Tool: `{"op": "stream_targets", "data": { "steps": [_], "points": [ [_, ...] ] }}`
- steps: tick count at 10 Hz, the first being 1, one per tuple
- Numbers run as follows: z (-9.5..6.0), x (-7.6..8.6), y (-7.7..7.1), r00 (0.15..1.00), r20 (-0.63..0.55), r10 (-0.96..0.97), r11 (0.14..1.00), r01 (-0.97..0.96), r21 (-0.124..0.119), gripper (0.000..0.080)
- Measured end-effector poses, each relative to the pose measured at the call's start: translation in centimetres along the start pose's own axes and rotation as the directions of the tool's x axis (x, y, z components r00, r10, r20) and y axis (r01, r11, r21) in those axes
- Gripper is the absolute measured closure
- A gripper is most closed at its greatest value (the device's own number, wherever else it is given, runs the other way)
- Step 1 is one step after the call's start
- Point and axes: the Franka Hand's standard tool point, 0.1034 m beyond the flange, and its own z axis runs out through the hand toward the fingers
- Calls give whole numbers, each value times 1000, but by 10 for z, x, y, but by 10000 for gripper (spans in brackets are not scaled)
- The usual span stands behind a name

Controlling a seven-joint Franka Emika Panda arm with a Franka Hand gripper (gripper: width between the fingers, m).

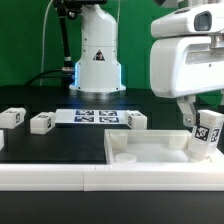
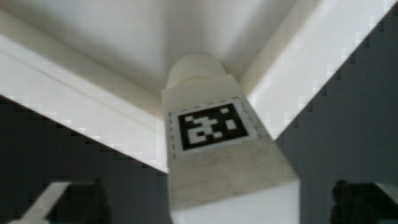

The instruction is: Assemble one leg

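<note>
A small white leg (image 1: 207,134) with a black-and-white tag stands tilted over the near corner of the large white tabletop piece (image 1: 150,152) on the exterior view's right. My gripper (image 1: 198,118) comes down from above and is shut on the leg's upper part. In the wrist view the leg (image 2: 214,125) runs from between my dark fingers (image 2: 71,205) toward the tabletop's corner (image 2: 107,70), tag facing the camera. Its far end is at the corner; I cannot tell whether it sits in a socket.
Four loose white legs lie on the black table: three on the exterior view's left (image 1: 12,118) (image 1: 41,122) and one behind the tabletop (image 1: 135,120). The marker board (image 1: 97,117) lies in front of the robot base (image 1: 97,60). A white ledge (image 1: 60,175) runs along the front.
</note>
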Motion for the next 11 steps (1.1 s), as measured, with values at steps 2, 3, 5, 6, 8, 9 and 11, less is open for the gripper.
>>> {"op": "stream_targets", "data": {
  "steps": [2,3,5,6,8,9,11],
  "points": [
    [0,0,0,1000,0,0,1000,0,0,417],
    [0,0,1,1000,-1,1,1000,-1,-1,508],
    [0,0,1,1000,-1,11,1000,-11,-1,507],
    [0,0,2,1000,-2,26,1000,-26,-2,507],
    [-1,0,2,997,-4,76,997,-76,-1,507],
    [-1,-1,4,976,-9,216,976,-216,7,507],
    [0,-1,6,915,-20,403,915,-403,8,507]
  ]
}}
